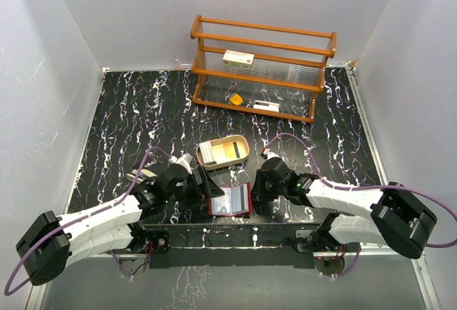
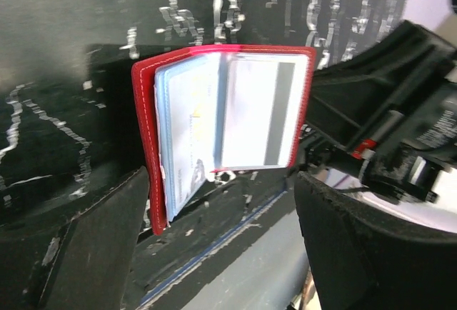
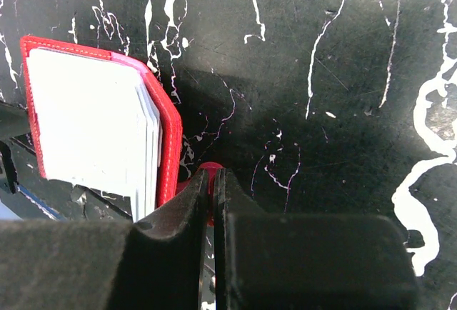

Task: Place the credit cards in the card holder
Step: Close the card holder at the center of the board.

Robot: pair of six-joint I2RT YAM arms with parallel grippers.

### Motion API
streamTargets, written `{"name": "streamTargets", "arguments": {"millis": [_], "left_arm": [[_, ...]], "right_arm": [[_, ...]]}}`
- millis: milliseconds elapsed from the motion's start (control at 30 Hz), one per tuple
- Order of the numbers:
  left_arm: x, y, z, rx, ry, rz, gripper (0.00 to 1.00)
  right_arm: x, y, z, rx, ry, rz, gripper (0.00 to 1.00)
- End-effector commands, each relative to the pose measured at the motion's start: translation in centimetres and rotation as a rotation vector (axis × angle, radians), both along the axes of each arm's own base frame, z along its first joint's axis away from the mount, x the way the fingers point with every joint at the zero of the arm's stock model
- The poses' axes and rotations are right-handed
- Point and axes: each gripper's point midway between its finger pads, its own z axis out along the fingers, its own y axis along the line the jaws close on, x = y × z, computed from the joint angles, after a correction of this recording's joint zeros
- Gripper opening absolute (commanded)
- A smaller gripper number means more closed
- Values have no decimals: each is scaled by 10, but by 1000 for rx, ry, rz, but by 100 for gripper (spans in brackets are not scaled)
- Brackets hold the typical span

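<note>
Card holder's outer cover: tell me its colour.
The card holder is red outside; clearest in the left wrist view.

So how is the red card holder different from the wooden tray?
The card holder is red and lies open like a book; the tray is tan, oval and sits behind it. The card holder has clear plastic pockets; the tray is an open dish with cards lying loose. The right gripper pinches the card holder's edge; nothing touches the tray. Both hold cards.
</note>
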Motion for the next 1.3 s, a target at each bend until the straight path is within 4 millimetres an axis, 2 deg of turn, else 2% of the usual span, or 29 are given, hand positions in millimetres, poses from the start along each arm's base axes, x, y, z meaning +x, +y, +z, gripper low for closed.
{"name": "streamTargets", "arguments": {"millis": [0, 167, 300, 467, 600, 733, 867, 967, 1033, 1100, 1267], "left_arm": [[3, -29, 44, -180, -64, -71, 79], [-1, -44, 62, -263, -80, -134, 76], [0, -51, 65, -323, -86, -136, 74], [-4, -56, 48, -291, -37, -172, 69], [-3, -56, 35, -253, -31, -177, 63], [0, -54, 16, -151, -19, -205, 56], [2, -57, 7, -136, -14, -215, 47], [3, -58, 2, -123, -9, -219, 51], [3, -58, 0, -114, -7, -228, 55], [3, -58, -1, -96, -7, -231, 55], [7, -50, -10, -21, 4, -210, 40]], "right_arm": [[7, 17, 12, 49, -29, 17, 0], [10, 26, 16, 63, -39, 38, 0], [15, 32, 20, 64, -50, 46, 0], [16, 36, 20, 58, -56, 72, 0], [22, 27, 19, -10, -80, 60, 0], [27, 22, 35, -6, -128, 35, 0], [27, 19, 41, -3, -141, 28, 0], [26, 19, 41, -2, -135, 32, 2], [25, 19, 41, 2, -130, 28, 7], [24, 19, 42, 6, -126, 25, 9], [20, 17, 43, 24, -114, 15, 11]]}}
